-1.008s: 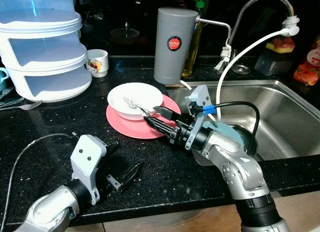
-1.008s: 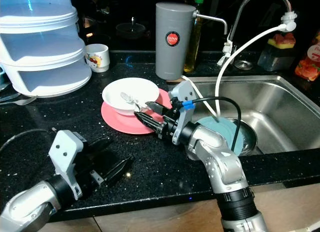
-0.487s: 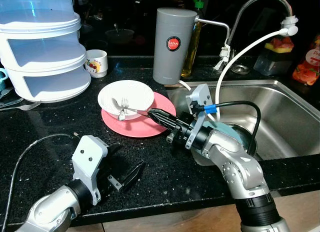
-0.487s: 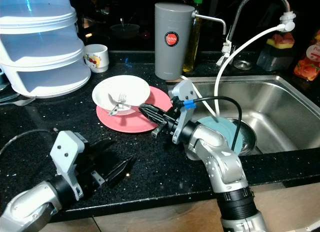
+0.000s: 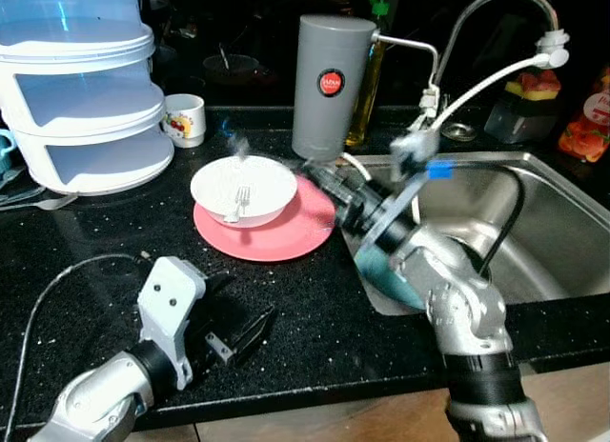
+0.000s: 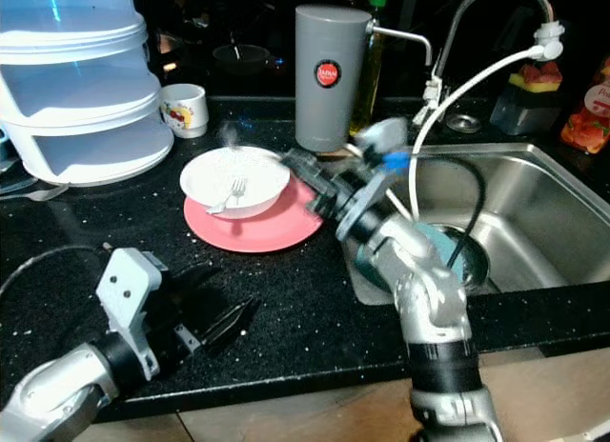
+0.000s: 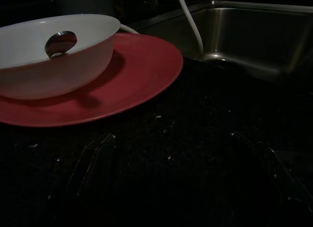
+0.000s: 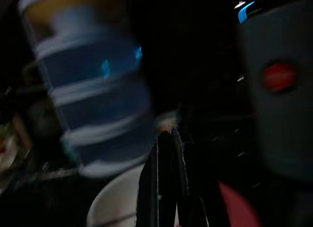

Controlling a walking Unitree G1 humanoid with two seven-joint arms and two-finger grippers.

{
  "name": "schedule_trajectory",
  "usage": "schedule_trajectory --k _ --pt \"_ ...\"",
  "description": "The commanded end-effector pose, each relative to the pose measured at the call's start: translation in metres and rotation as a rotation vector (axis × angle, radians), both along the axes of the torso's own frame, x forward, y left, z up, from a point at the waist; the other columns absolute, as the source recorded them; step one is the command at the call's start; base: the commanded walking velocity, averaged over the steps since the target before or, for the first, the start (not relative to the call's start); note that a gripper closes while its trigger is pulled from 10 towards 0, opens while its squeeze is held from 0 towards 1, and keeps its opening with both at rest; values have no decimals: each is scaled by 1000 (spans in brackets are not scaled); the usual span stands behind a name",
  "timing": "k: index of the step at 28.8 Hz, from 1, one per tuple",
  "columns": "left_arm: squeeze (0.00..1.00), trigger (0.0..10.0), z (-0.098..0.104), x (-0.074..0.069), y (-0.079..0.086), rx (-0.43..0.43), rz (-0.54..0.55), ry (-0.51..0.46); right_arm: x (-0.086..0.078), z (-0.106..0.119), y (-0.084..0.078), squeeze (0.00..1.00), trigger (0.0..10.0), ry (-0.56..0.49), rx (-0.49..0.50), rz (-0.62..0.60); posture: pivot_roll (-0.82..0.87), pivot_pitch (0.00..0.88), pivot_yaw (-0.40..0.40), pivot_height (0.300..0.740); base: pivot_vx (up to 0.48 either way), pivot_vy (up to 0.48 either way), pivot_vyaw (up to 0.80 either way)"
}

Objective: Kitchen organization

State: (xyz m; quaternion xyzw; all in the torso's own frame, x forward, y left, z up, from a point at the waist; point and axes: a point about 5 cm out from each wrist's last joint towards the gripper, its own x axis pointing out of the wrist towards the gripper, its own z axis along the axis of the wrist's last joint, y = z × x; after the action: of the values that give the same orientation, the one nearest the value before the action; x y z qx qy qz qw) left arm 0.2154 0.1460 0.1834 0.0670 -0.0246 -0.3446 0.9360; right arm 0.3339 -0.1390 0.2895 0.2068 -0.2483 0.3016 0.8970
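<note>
A white bowl [image 5: 243,185] sits on a pink plate [image 5: 286,234] on the black counter, and a fork [image 5: 235,204] lies inside it. My right gripper [image 5: 316,179] is blurred with motion, just off the bowl's right rim and above the plate's edge. In the right wrist view its fingers [image 8: 166,153] are pressed together with nothing seen between them. My left gripper [image 5: 243,332] rests low on the counter in front of the plate, fingers apart, empty. The left wrist view looks across the counter at the bowl [image 7: 49,65] and plate [image 7: 132,70].
A teal plate [image 6: 448,251] lies in the steel sink [image 5: 543,204] under my right forearm. A grey canister [image 5: 329,80] stands behind the plate, with a mug [image 5: 184,118] and a stacked white container [image 5: 81,99] at the back left. A white hose [image 5: 467,94] hangs from the faucet.
The right gripper had the fork's handle at the bowl's rim. The fork now lies loose in the bowl, and the gripper has lifted and swung back towards the canister. The left arm stayed still.
</note>
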Motion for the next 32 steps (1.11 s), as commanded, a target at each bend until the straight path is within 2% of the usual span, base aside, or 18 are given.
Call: schedule_trajectory --k 1,3,4,5,8,9,11,14,18,22,26,32 --pt "0 10000 -16 1 1 27 15 79 3 2 -11 0 0 7 69 -39 4 47 -37 740 0 0 0" --pt "0 10000 -14 6 -1 30 3 62 14 -3 -40 0 0 71 63 -204 1 45 -37 740 0 0 0" --pt "0 10000 -14 6 -1 30 3 62 14 -3 -40 0 0 71 63 -204 1 45 -37 740 0 0 0" --pt "0 10000 -12 7 -3 30 -2 55 18 -5 -50 0 0 97 51 -261 1 45 -37 740 0 0 0" --pt "0 10000 -10 9 -5 28 -14 45 20 -7 -59 0 0 115 40 -302 0 46 -36 740 0 0 0" --pt "0 10000 -8 11 -7 26 -28 37 22 -8 -64 0 0 128 10 -332 1 44 -36 740 0 0 0" --pt "0 10000 -3 18 -16 16 -71 12 26 -15 -77 0 0 180 -110 -427 -2 43 -36 740 0 0 0" --pt "0 10000 -1 20 -20 14 -87 2 28 -18 -82 0 0 203 -145 -460 -2 43 -36 740 0 0 0" --pt "0 10000 7 33 -42 -4 -157 -37 32 -24 -94 0 0 238 -328 -540 -11 41 -35 740 0 0 0" --pt "0 10000 11 39 -57 -8 -216 -49 35 -38 -93 0 0 312 -459 -501 -11 41 -35 740 0 0 0" --pt "0 10000 12 43 -65 -7 -256 -46 35 -49 -92 0 0 351 -535 -490 -16 39 -35 740 0 0 0" --pt "0 10000 9 47 -77 26 -323 -20 36 -70 -94 0 0 437 -677 -534 -16 41 -31 740 0 0 0"
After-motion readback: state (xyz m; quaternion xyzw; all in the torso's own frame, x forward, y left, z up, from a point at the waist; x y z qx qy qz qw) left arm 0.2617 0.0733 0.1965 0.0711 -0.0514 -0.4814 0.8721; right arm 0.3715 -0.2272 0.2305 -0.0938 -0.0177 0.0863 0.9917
